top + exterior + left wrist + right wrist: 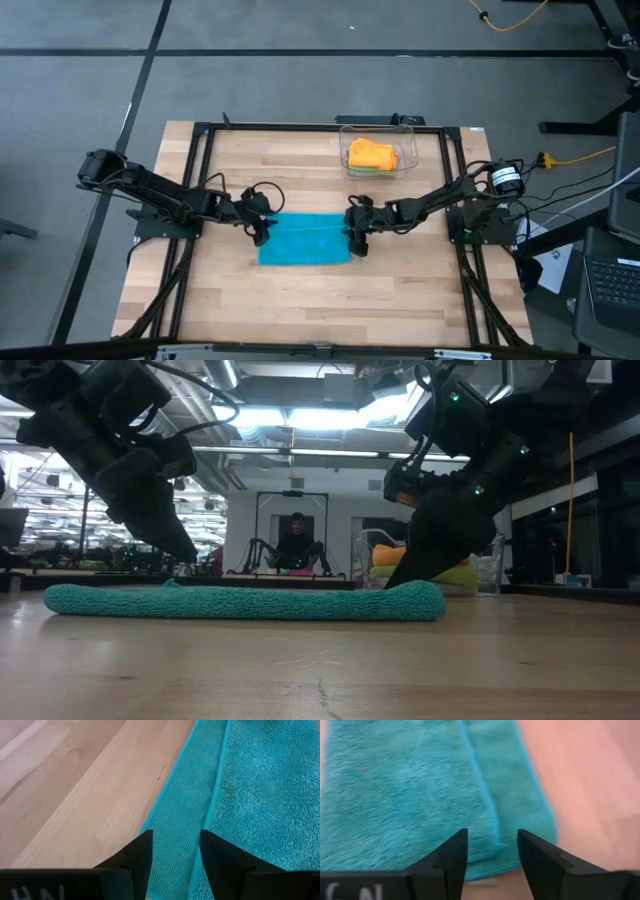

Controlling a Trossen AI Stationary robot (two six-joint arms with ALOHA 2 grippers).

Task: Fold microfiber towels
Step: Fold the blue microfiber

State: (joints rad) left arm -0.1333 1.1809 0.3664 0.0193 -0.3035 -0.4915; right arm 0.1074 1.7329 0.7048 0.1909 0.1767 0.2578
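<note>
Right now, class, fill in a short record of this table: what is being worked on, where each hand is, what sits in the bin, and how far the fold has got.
towel in work: teal towel, lying flat mid-table, one layer lapped over another
left hand: left hand, fingers apart, at the teal towel's left edge
right hand: right hand, fingers apart, at the towel's right edge
bin: clear plastic bin at the table's far side, orange towel on top, a green one under it
fold stage: partly folded, neither hand gripping it
</note>
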